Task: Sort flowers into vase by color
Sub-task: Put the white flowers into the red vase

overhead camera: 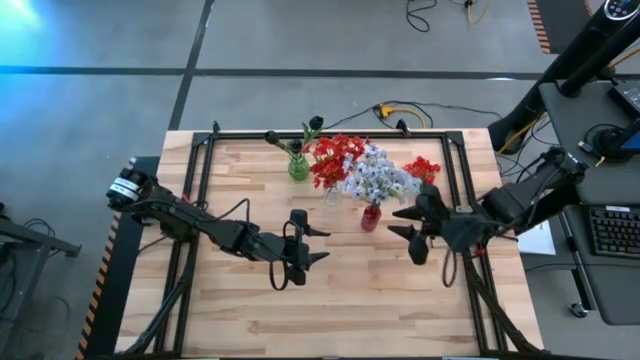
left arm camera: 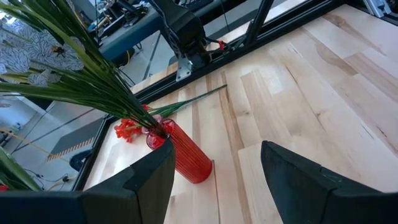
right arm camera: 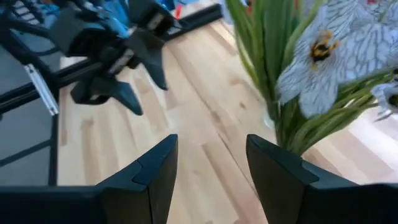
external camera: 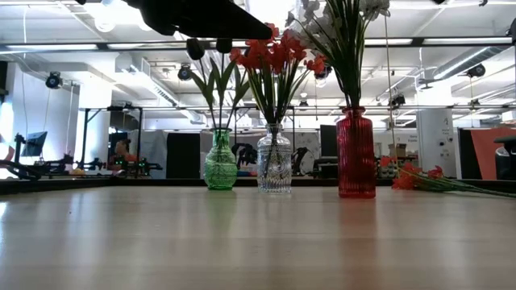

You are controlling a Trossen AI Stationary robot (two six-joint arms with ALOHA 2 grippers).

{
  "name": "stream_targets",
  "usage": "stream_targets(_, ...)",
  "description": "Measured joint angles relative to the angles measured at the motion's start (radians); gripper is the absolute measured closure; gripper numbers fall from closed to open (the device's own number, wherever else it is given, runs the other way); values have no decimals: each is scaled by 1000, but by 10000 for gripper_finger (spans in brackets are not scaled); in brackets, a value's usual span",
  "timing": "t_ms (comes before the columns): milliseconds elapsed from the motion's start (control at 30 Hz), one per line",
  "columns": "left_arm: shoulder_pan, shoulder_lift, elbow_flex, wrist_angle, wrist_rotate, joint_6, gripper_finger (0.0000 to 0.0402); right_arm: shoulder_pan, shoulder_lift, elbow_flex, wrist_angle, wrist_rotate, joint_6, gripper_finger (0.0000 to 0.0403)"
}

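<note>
Three vases (external camera: 275,159), one loose red spray (overhead camera: 424,168), both grippers' fingers (left arm camera: 298,180) spread, empty

Three vases stand in a row near the table's far edge: a green vase (overhead camera: 298,167) on the left, a clear vase (overhead camera: 332,195) in the middle, a red vase (overhead camera: 371,217) on the right, their sprays spreading overhead. A red flower (overhead camera: 423,168) lies on the right. The near half of the table (overhead camera: 350,300) is open.

Overhead, table-level, perhaps two wrist-close
</note>
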Motion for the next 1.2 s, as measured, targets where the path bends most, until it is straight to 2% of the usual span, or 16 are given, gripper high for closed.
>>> stream_targets(167,0,0,0,-43,8,-10,182,130,4,-2,-42,234,22,231)
stream_targets(300,1,-15,0,-65,129,4,182,208,30,-24,-51,412,-8,236)
stream_targets(367,3,-32,0,-66,150,15,182,225,49,-39,-51,470,-20,236)
stream_targets(633,60,-154,-70,-67,187,41,182,224,124,-60,-43,576,32,234)
stream_targets(867,117,-345,-142,-17,187,99,182,216,196,-53,40,720,63,234)
stream_targets(1200,139,-604,-253,-56,185,108,182,195,272,72,58,728,34,234)
